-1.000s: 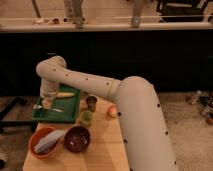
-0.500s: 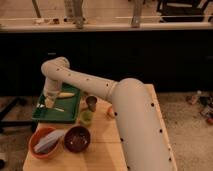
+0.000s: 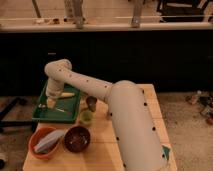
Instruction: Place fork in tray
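Note:
The green tray sits at the back left of the wooden table. My gripper hangs low over the tray's left half, at the end of the white arm that reaches in from the lower right, and it is shut. A thin pale sliver that looks like the fork is held in the gripper, above the tray floor. A pale yellowish piece lies further back in the tray.
An orange bowl holding a white-grey thing and a dark bowl stand at the front left. A small green cup and a dark cup stand right of the tray. A dark counter front rises behind the table.
The arm's elbow and the gripper have shifted slightly to the right over the tray. The bowls and cups have not moved.

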You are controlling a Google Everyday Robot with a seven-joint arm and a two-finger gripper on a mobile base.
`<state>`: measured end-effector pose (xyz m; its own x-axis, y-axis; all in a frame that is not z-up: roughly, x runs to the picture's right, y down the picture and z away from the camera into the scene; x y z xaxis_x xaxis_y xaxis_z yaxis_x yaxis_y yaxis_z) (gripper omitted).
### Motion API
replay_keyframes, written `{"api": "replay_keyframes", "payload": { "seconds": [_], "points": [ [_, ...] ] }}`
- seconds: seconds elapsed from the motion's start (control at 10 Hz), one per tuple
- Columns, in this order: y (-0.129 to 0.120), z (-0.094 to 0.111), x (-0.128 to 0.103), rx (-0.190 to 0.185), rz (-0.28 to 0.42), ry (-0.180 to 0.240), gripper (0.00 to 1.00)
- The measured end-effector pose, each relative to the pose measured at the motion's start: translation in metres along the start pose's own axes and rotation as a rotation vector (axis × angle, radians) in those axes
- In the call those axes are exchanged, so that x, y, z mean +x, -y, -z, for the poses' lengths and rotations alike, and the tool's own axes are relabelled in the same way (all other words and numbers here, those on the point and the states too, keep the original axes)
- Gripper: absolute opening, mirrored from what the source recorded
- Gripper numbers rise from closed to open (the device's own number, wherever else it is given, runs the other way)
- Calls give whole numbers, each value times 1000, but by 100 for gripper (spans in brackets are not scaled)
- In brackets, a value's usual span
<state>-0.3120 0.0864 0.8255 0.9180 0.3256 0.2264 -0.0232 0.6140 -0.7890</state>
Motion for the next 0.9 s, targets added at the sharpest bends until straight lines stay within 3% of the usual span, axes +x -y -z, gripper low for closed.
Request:
{"api": "replay_keyframes", "payload": {
  "seconds": [0.3, 0.9],
  "points": [
    [11, -9, 8, -14, -28, 7, 20],
    [24, -9, 28, -6, -85, 0, 20]
  ]
}}
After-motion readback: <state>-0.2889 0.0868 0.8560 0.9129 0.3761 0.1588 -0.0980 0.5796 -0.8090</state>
